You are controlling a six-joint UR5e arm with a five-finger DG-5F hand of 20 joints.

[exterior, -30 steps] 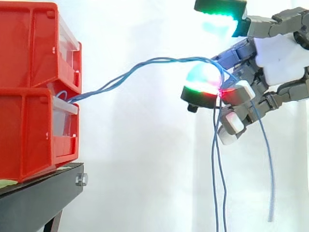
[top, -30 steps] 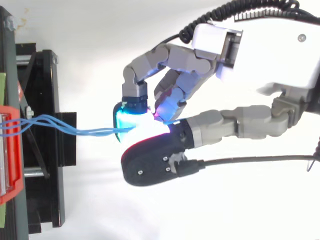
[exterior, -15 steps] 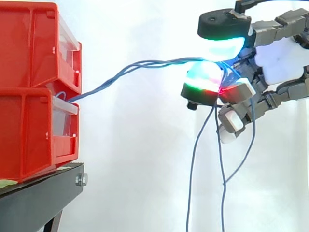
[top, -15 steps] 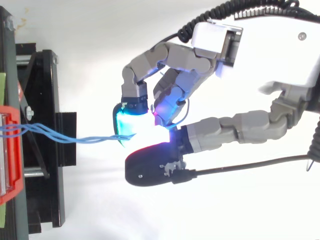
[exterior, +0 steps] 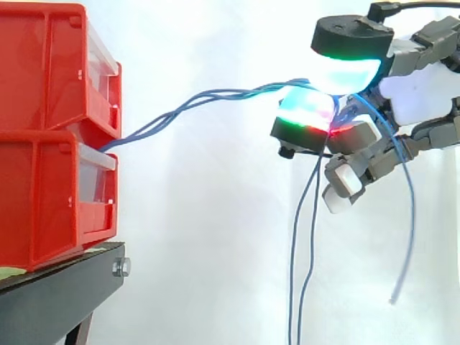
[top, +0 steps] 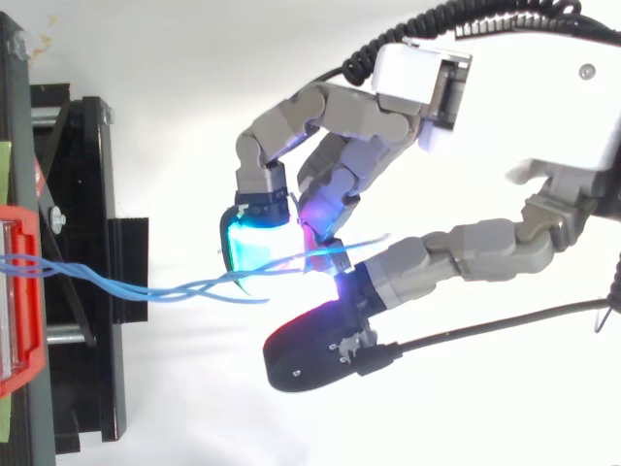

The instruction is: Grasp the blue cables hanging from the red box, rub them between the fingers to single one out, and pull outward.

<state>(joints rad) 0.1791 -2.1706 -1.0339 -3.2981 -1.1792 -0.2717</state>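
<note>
1. We see the hand (exterior: pixel 420 90) clamping the blue cables (exterior: pixel 208 95) between its glowing thumb pad (exterior: pixel 350 61) above and a finger pad (exterior: pixel 307 115) below.
2. The cables run, twisted together, from the lower drawer (exterior: pixel 97 176) of the red box (exterior: pixel 43 136) to that pinch.
3. Their loose ends hang below the hand, well apart from the black stand (exterior: pixel 57 295).

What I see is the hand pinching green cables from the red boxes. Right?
No: the cables are blue, not green, as the side view shows. The hand is pinching them, and they come from the red boxes.
</note>
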